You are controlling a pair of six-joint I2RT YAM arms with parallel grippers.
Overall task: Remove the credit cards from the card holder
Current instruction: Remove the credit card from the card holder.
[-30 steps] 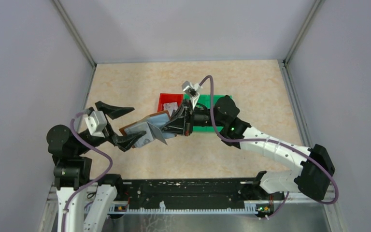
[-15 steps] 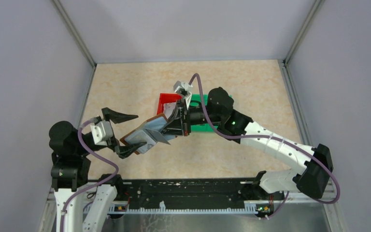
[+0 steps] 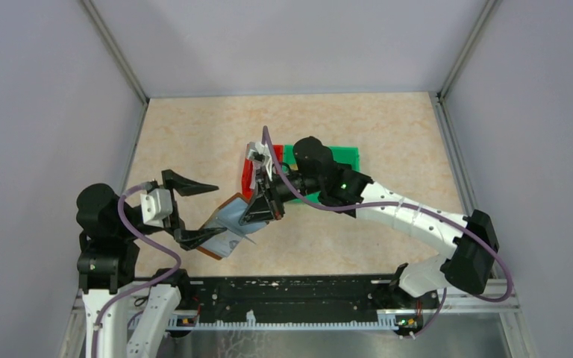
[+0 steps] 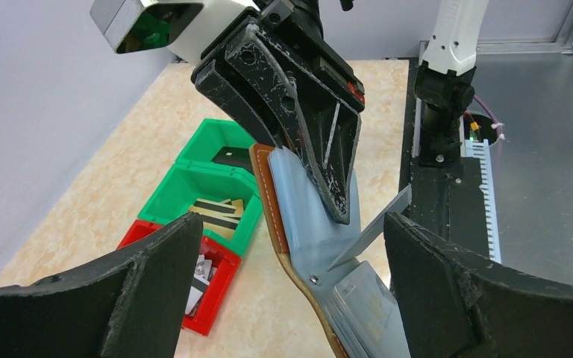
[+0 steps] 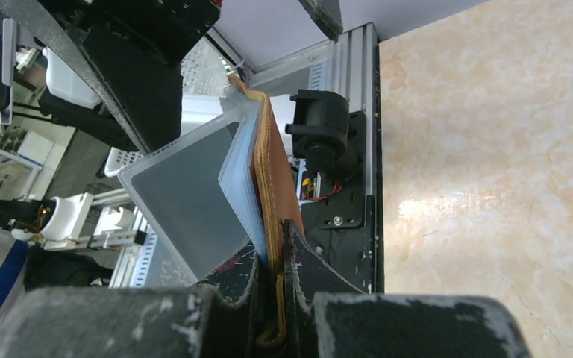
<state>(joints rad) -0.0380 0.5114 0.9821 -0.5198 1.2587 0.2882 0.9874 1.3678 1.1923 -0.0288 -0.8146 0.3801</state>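
The card holder, brown outside and pale blue inside, hangs open above the table. My right gripper is shut on its brown cover, pinching the edge between both fingers. A clear pocket leaf with a grey credit card in it fans away from the cover, seen edge-on as a thin grey credit card in the left wrist view. My left gripper stands wide open. The holder's lower end hangs between its fingers, and neither finger touches it. More pockets with cards show at the bottom.
A green bin holds gold cards with dark stripes. A red bin beside it holds whitish scraps. In the top view both bins sit behind the right arm. The black base rail runs along the near edge.
My right arm has swung left and toward the near edge, carrying the card holder. The holder's lower end now lies between the open left fingers. The left gripper has stayed open.
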